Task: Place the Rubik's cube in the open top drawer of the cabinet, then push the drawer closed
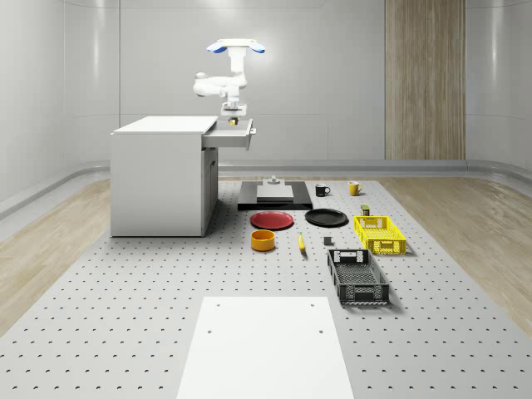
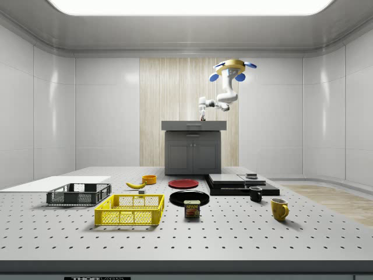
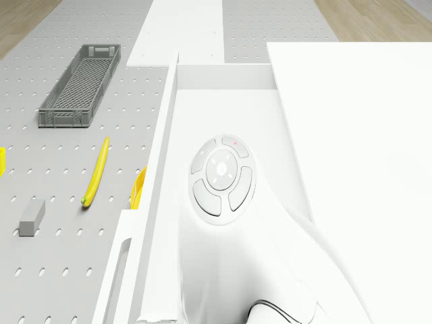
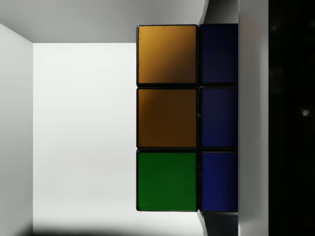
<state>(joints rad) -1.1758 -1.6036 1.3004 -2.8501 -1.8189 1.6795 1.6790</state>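
Hovering over the cabinet [image 1: 162,174]: drone [image 1: 236,46]. End effector [image 1: 234,119] just above the open drawer [image 1: 235,138], clamped on the Rubik's cube [image 4: 187,118].

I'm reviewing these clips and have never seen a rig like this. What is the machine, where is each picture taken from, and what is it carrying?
It is a simulated flying drone with a white robot arm hanging under it. It hovers over the open top drawer of a white cabinet. Two pictures come from fixed cameras, one looking down on the whole scene and one at the side. One comes from the drone's body, looking down past the arm into the drawer. One comes from the wrist, where the Rubik's cube sits close against the tool above the drawer's white floor. On the floor mat lie plates, a yellow crate, a dark crate, mugs and a banana.
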